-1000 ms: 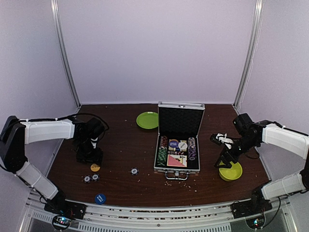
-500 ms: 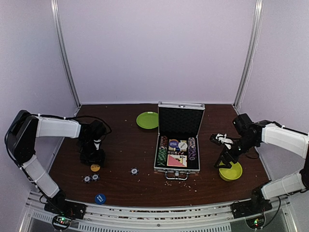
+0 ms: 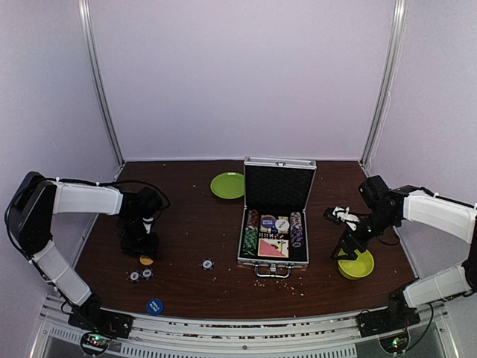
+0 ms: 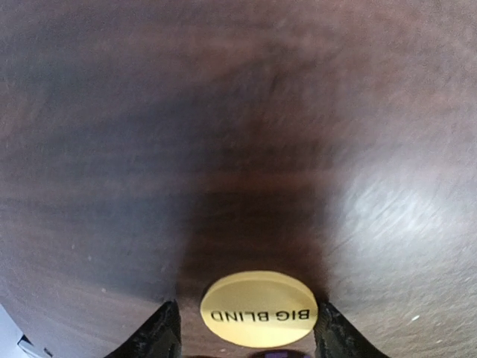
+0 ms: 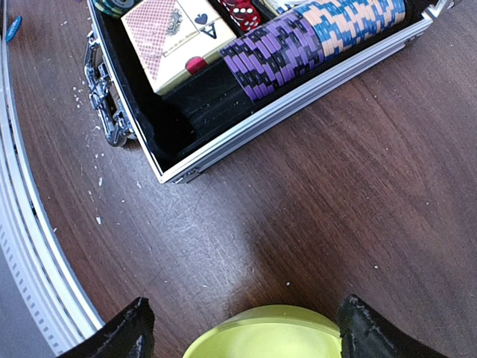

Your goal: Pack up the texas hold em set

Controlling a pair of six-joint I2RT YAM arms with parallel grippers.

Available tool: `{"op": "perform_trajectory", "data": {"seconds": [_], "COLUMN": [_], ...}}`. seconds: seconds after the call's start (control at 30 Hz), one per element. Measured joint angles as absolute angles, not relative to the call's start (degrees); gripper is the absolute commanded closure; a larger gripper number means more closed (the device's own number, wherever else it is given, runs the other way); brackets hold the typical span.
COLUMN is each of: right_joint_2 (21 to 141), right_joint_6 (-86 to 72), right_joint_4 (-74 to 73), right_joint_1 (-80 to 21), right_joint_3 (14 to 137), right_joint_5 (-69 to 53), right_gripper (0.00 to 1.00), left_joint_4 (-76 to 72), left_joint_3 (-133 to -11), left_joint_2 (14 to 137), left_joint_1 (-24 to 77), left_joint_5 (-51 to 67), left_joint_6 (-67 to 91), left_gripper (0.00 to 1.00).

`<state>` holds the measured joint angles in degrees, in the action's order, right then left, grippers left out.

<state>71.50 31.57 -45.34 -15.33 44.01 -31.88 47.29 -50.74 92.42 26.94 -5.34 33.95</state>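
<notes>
Left pincer (image 4: 247, 330) is hovering low over the bench (image 3: 194, 216) at left, jaws standing open w/ the orange BIG BLIND disc (image 4: 258, 309) lying flat btwn the fingertips (image 4: 160, 337); not clamped yet. Right pincer (image 5: 251, 328) is hanging open above the yellow-green bowl (image 3: 356, 265), right of the silver case (image 3: 279, 186). Case is sitting mid-bench, lid up, holding purple chips (image 5: 272, 56), a card deck (image 5: 175, 37) & red dice (image 5: 240, 11). Two striped chips (image 3: 140, 275) and a blue disc (image 3: 154, 306) are lying near-left, one more chip (image 3: 207, 263) left of the case. Green plate (image 3: 227, 185) is resting far, left of the lid.
</notes>
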Motion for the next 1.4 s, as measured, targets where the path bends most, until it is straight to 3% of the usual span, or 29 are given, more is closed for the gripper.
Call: {"op": "perform_trajectory", "data": {"seconds": [0.27,0.8,0.93,1.13,1.4], "right_joint_2": [71.5,71.5,71.5,71.5,71.5], "right_joint_6": [31.6,31.6,31.6,31.6,31.6], "right_joint_4": [-45.3,-45.3,-45.3,-45.3,-45.4], "right_joint_1": [-15.3,-15.3,-15.3,-15.3,-15.3], "right_joint_3": [44.0,44.0,44.0,44.0,44.0], "right_joint_5": [-31.9,-31.9,-31.9,-31.8,-31.8], "right_gripper": [0.14,0.14,0.14,0.14,0.14], "left_joint_4": [48.0,47.6,48.4,49.4,48.7], "left_joint_3": [-49.8,-52.2,-58.9,-78.1,-101.7], "left_joint_2": [91.6,93.5,95.2,99.5,115.7], "left_joint_1": [26.9,29.5,36.0,45.6,54.5], "left_joint_5": [-5.4,-2.0,-1.1,-1.0,0.8], "left_joint_6": [33.6,31.4,31.4,31.6,30.7], "left_gripper": [0.39,0.53,0.53,0.53,0.51]}}
